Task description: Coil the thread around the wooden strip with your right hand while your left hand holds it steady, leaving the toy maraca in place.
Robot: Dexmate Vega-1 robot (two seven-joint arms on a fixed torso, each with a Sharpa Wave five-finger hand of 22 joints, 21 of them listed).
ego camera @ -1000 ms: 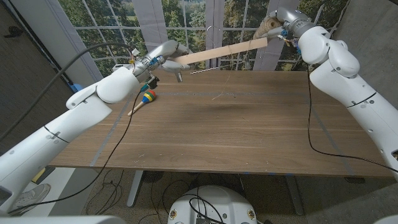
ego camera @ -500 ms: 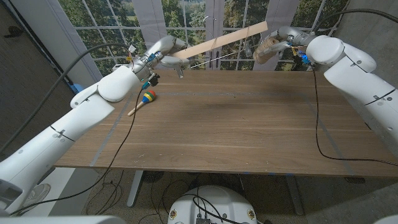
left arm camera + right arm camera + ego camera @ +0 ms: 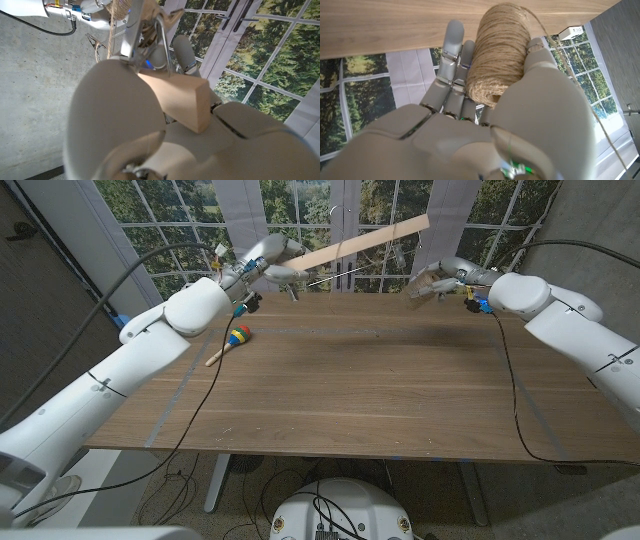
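Observation:
My left hand (image 3: pixel 266 265) grips the near end of the long wooden strip (image 3: pixel 360 245), held in the air over the table's back edge with its far end tilted up. In the left wrist view the strip's cut end (image 3: pixel 182 105) sits between my fingers (image 3: pixel 112 115). Below the strip's far end, my right hand (image 3: pixel 436 281) holds a spool of brown thread (image 3: pixel 422 282), well above the table. The spool (image 3: pixel 499 55) fills the right hand (image 3: pixel 535 120), and a strand (image 3: pixel 580 95) leads off it. The toy maraca (image 3: pixel 234 338) lies on the table at the left.
The wooden table (image 3: pixel 370 390) spreads out in front of both hands. Windows with white frames (image 3: pixel 330 210) stand right behind it. Black cables (image 3: pixel 505 370) hang from both arms over the table's sides.
My right hand has carried the spool down from the strip's far end, still well above the table. The strip's far end has tilted upward. The maraca has stayed put.

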